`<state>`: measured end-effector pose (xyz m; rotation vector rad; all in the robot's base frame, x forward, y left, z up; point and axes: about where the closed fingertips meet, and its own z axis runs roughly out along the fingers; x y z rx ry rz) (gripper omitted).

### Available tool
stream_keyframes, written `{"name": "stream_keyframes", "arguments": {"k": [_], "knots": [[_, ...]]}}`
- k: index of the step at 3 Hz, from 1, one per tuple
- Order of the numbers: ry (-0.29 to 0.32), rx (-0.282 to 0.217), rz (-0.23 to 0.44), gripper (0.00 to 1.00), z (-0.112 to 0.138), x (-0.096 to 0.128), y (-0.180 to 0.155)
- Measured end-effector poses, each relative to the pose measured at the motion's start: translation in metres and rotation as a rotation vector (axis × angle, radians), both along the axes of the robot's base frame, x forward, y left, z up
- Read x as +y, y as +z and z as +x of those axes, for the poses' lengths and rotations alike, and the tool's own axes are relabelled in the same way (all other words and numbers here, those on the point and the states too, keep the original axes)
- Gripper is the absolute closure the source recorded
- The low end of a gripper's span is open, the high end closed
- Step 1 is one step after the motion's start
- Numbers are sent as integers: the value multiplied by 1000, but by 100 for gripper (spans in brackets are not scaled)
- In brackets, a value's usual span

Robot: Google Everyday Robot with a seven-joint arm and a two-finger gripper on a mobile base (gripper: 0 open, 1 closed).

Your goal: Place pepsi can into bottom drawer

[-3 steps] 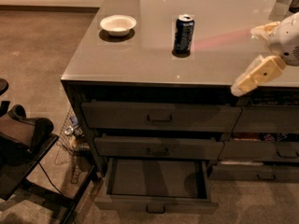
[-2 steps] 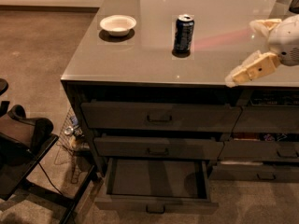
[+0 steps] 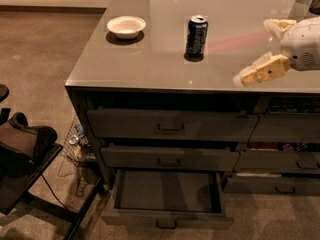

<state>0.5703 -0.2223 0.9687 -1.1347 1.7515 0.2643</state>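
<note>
Filling most of the view, the grey desk (image 3: 150, 64) has a smooth, faintly shiny top and two stacks of dark drawers beneath it. Low in the wider left stack, the bottom drawer (image 3: 167, 190) stands pulled out toward the camera, its dark interior showing nothing inside and its bar handle on the front edge. The two drawers above it (image 3: 170, 126) are slightly open, as are the narrower drawers of the right stack (image 3: 287, 130). A black chair (image 3: 25, 151) sits on the carpet at the left, well apart from the open drawer. The gripper (image 3: 253, 51) reaches in from the right edge above the desk top, its two pale fingers (image 3: 261, 70) spread wide with nothing between them, to the right of the can and not touching it. A white bowl (image 3: 126, 26) rests near the desk's far left corner. The pepsi can (image 3: 196, 36) stands upright on the desk, between the bowl and the gripper.
</note>
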Motion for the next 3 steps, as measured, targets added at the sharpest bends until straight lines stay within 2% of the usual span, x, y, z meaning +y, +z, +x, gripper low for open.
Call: {"name": "stream_keyframes", "arguments": {"k": [1, 2, 3], "knots": [[-14, -159, 198, 0, 54, 10, 15], [-26, -244, 378, 0, 117, 9, 22], [-33, -277, 482, 0, 170, 17, 34]]}}
